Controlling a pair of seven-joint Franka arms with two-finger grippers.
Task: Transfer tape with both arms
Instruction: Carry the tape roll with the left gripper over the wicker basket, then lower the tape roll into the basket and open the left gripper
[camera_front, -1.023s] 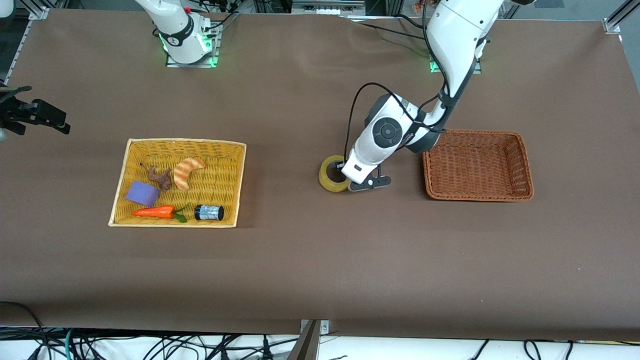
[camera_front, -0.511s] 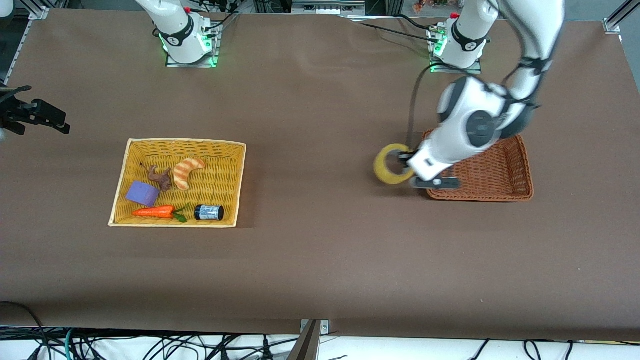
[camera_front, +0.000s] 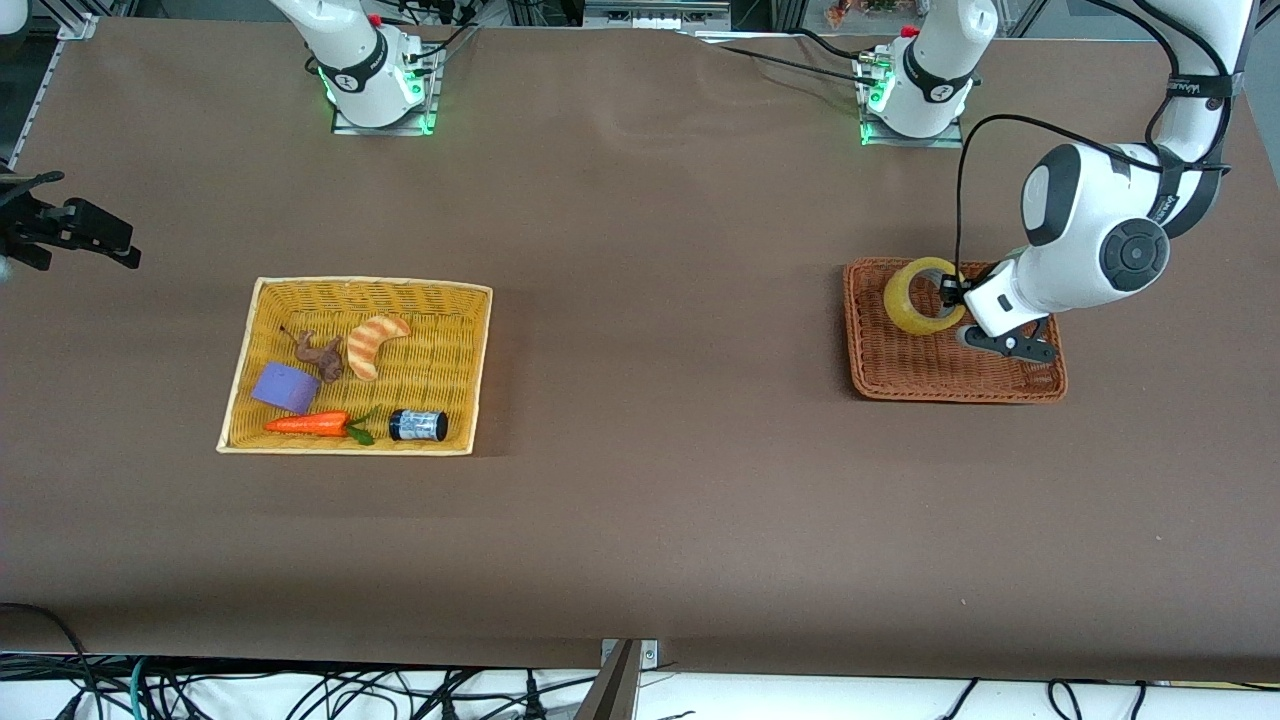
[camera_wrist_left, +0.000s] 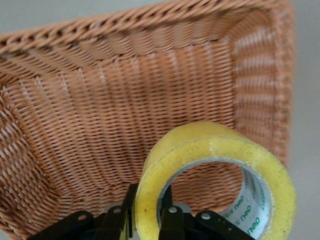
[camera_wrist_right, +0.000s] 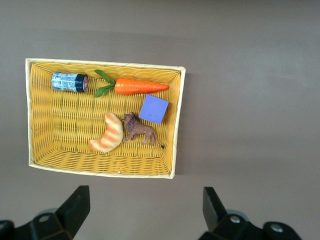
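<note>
The tape, a yellowish translucent ring, is held roughly flat in the air over the brown wicker basket at the left arm's end of the table. My left gripper is shut on the ring's wall, one finger inside the hole and one outside. In the left wrist view the tape fills the foreground between the fingers of the left gripper, with the basket below it. My right gripper is open and empty, waiting high over bare table beside the yellow basket.
The yellow basket at the right arm's end holds a croissant-like bread, a brown toy animal, a purple block, a carrot and a small black cylinder. Brown table cloth lies between the two baskets.
My left arm lifted the tape off the middle of the table and carried it toward the left arm's end, to over the brown basket. The right arm has not moved.
</note>
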